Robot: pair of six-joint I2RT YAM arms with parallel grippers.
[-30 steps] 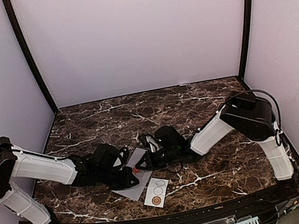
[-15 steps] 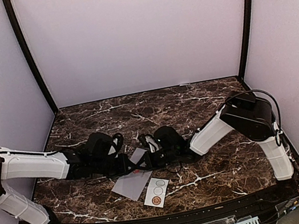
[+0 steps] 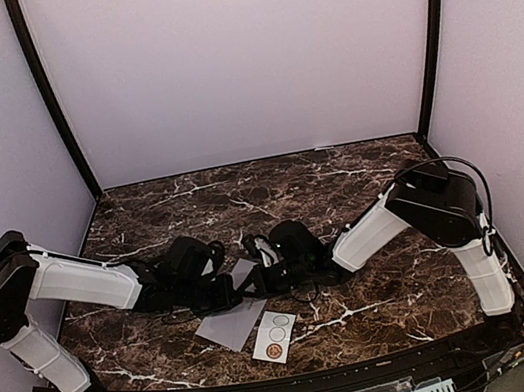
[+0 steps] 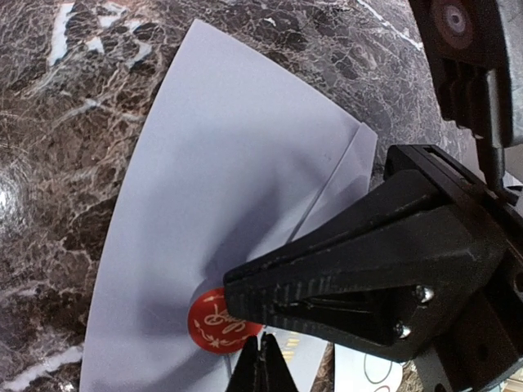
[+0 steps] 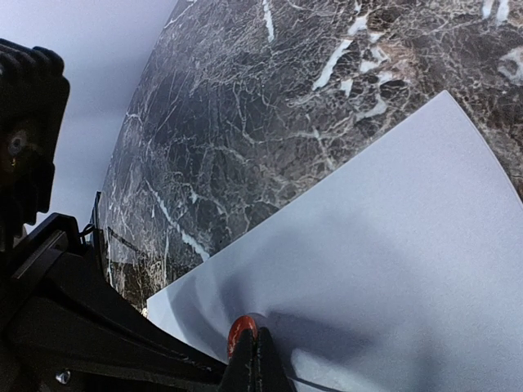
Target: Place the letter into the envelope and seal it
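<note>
The grey-lavender envelope [image 3: 232, 323] lies flat on the marble table, its pointed flap folded down in the left wrist view [image 4: 237, 188]. A round red seal [image 4: 214, 320] sits on it by the flap tip and also shows in the right wrist view [image 5: 242, 333]. My left gripper [image 3: 230, 293] is shut, its tips [image 4: 263, 366] just beside the seal. My right gripper [image 3: 248, 286] is shut, its tips [image 5: 260, 361] touching the seal's edge. Both grippers meet tip to tip over the envelope. The letter is hidden.
A small white sticker strip [image 3: 275, 336] with round seal outlines lies just near-right of the envelope, also at the left wrist view's bottom right [image 4: 372, 371]. Dark marble table [image 3: 341, 182] stretches behind, with lavender walls on three sides.
My left gripper has moved up and right across the envelope, to meet the right gripper's tips. The right arm and the envelope have stayed put.
</note>
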